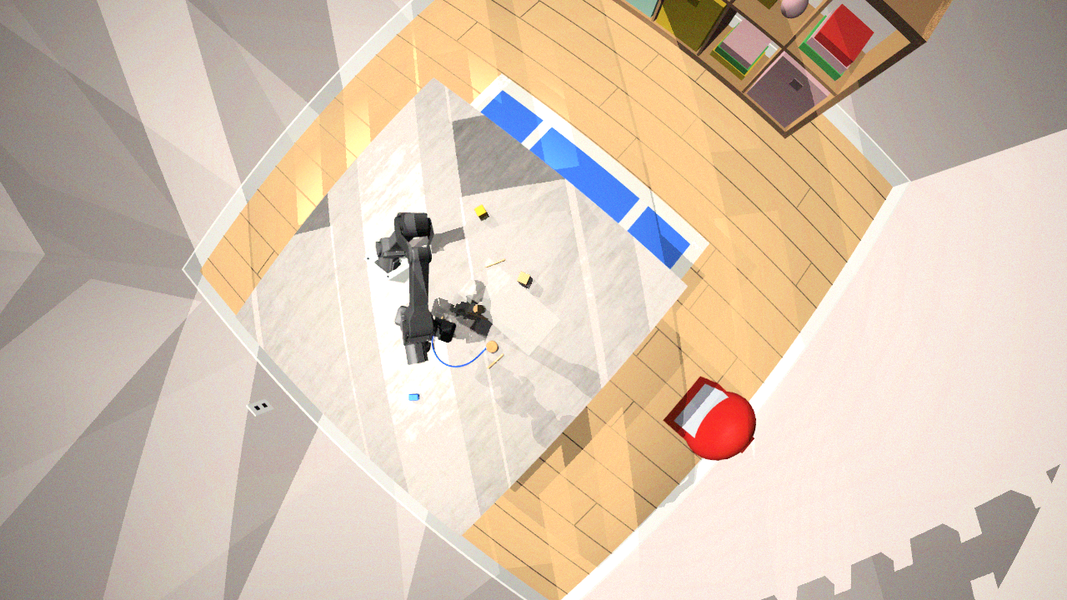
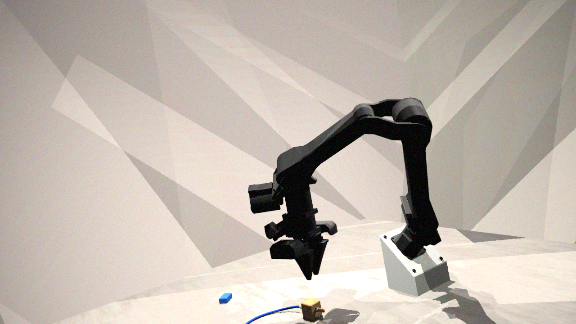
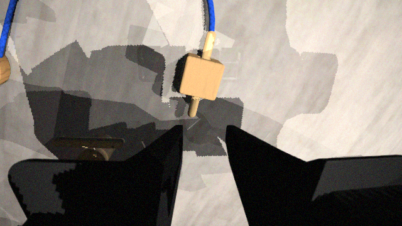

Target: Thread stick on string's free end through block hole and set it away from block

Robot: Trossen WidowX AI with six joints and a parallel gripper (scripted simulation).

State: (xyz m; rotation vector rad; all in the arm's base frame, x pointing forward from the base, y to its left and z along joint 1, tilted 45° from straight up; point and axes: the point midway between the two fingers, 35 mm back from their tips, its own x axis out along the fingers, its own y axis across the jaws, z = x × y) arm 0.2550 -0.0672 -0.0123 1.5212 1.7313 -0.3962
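Wooden button (image 3: 4, 69) cut off by wrist view's left edge; block's hole hidden.

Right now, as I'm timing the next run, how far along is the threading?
Done: the stick pokes out both sides of the block.
In hand: nothing; the open pincer hovers above.
Left: pull the stick until the blue string, still outside, passes through, then set it down clear.
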